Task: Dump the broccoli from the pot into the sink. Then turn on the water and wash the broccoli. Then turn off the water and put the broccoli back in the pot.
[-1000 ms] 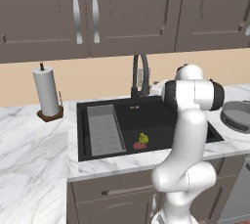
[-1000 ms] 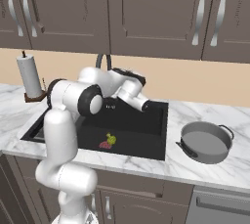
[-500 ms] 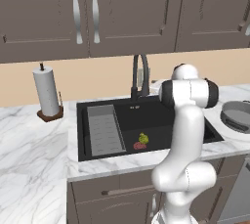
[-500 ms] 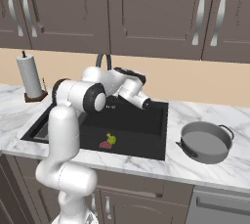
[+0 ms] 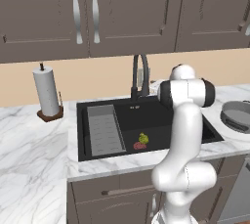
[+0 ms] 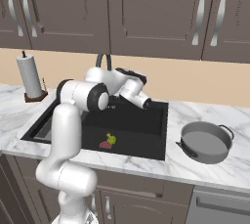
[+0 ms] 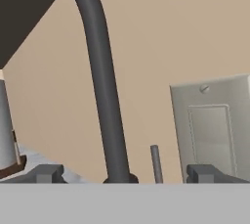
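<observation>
The broccoli, a small yellow-green floret, lies on the floor of the black sink beside a small pinkish-red item. The grey pot stands on the counter to the right of the sink. In the hand view my gripper is open, its fingertips set wide apart. The dark arched faucet rises close ahead between them, with a thin lever rod beside its base. Nothing is held.
A grey ribbed tray fills the sink's left part. A paper towel roll stands on the counter to the left. A wall outlet plate sits behind the faucet. Cabinets hang above.
The arm's upper links have shifted slightly back toward the faucet. The broccoli and the pot lie where they were.
</observation>
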You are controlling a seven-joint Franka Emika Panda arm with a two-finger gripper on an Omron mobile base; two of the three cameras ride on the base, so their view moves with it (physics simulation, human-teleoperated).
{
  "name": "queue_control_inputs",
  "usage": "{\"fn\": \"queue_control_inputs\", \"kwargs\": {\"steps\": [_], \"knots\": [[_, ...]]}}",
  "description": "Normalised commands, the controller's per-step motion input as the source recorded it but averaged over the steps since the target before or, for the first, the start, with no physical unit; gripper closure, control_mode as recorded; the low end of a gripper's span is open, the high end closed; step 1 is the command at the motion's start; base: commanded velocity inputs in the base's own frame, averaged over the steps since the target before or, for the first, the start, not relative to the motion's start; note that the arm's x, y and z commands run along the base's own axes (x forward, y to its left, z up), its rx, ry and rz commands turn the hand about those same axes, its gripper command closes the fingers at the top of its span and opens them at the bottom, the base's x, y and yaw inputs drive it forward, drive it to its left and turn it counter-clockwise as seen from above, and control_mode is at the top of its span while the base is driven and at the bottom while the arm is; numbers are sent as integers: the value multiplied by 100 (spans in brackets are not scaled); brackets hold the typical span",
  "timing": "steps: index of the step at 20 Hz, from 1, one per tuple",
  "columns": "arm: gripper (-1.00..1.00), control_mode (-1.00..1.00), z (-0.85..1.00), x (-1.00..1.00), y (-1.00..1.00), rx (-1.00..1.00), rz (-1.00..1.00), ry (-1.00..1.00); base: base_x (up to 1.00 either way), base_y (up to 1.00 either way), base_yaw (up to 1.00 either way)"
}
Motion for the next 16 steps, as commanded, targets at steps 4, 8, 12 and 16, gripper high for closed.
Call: {"fn": "queue_control_inputs", "kwargs": {"steps": [4, 8, 12, 16], "knots": [[-100, -100, -9, 12, 4, 0, 0, 0, 0, 0, 0], [-100, -100, -10, 14, 2, 0, 0, 0, 0, 0, 0], [-100, -100, -9, 15, 0, 0, -1, 0, 0, 0, 0], [-100, -100, -9, 16, 0, 0, -1, 0, 0, 0, 0]]}}
